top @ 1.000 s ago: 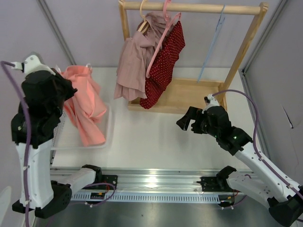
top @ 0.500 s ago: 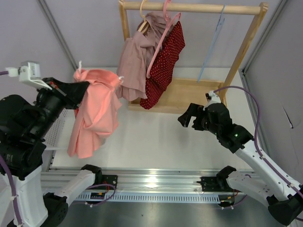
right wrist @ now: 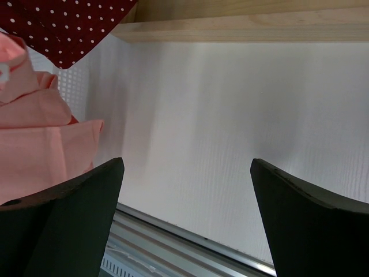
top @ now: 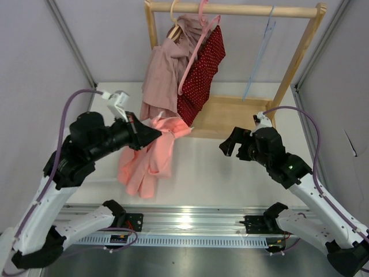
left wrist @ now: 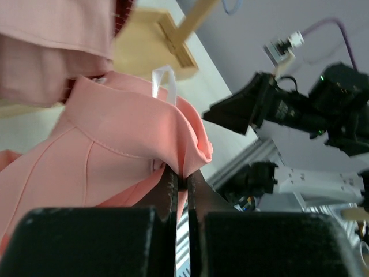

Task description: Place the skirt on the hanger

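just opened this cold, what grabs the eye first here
The salmon-pink skirt dangles mid-air at centre-left, pinched by a fold in the shut left gripper. Behind it the wooden rack holds a mauve garment and a red dotted garment, with the light-blue hanger hanging bare to their right. The right gripper hovers open and empty at right.

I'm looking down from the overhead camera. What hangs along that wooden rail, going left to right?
Dusty-pink garment → red white-dotted garment → bare light-blue hanger.
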You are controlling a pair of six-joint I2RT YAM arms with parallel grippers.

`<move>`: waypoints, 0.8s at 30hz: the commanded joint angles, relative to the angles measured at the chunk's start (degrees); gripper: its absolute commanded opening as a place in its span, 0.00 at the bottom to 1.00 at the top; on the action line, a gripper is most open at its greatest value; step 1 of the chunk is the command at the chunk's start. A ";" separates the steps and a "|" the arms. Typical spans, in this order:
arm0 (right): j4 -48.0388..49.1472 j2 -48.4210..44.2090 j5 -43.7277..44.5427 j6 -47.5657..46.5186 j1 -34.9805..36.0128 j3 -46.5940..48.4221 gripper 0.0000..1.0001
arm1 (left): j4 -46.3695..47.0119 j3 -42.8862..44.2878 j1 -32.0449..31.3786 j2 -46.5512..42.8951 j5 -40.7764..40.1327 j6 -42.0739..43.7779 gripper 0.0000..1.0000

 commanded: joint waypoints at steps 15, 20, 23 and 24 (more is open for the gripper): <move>-3.00 -0.50 1.70 0.07 -1.50 6.18 0.99 | 17.03 8.41 -25.94 17.84 -21.48 -2.14 0.00; -3.53 -0.85 2.58 0.86 -1.85 3.55 0.99 | 16.05 0.16 -25.94 16.71 -15.53 -0.82 0.00; -1.51 -1.99 3.37 1.82 -2.02 -0.75 1.00 | 20.86 -13.12 -26.55 14.25 -9.91 -1.17 0.00; -0.37 -2.17 3.55 2.09 -2.02 -1.90 1.00 | 21.50 -16.00 -26.73 12.68 -9.53 -1.60 0.00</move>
